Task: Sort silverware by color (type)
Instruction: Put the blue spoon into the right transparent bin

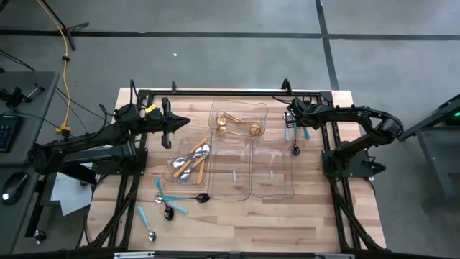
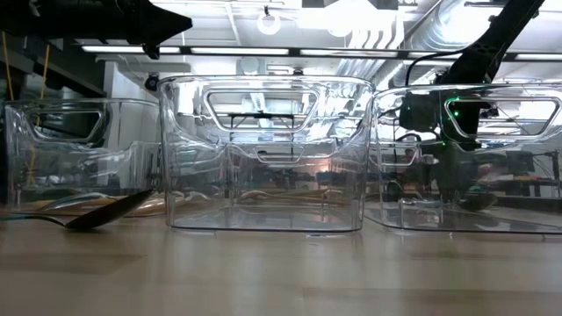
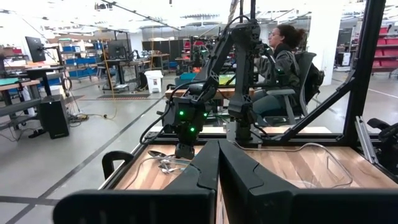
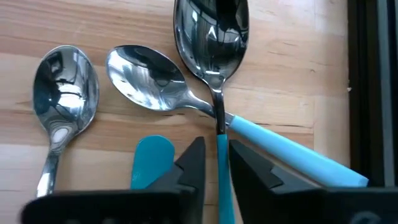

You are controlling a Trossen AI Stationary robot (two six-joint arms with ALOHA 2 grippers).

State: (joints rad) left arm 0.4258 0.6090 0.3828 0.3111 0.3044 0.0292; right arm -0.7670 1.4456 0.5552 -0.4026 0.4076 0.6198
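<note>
Right wrist view: our right gripper (image 4: 216,163) is closing on a teal-handled spoon (image 4: 212,31) between its fingers, two more beside them. Left gripper (image 1: 171,122) waits pressed together. Gold pieces (image 1: 237,126) and orange-handled ones (image 1: 190,163) sit in trays; several lie unsorted.

The setting is a robotics lab or industrial test floor. A wooden worktop (image 1: 237,223) enclosed by a black metal frame (image 1: 230,93) stands on a grey concrete floor (image 1: 215,43). The left wrist view shows a large open hall: further desks (image 3: 25,84) with monitors, blue storage bins (image 3: 71,48), red shelving (image 3: 385,50), cables on the floor. A person (image 3: 280,62) sits at a workstation. The low view shows exposed ceiling ducts (image 2: 439,26) and strip lights (image 2: 237,51).
</note>
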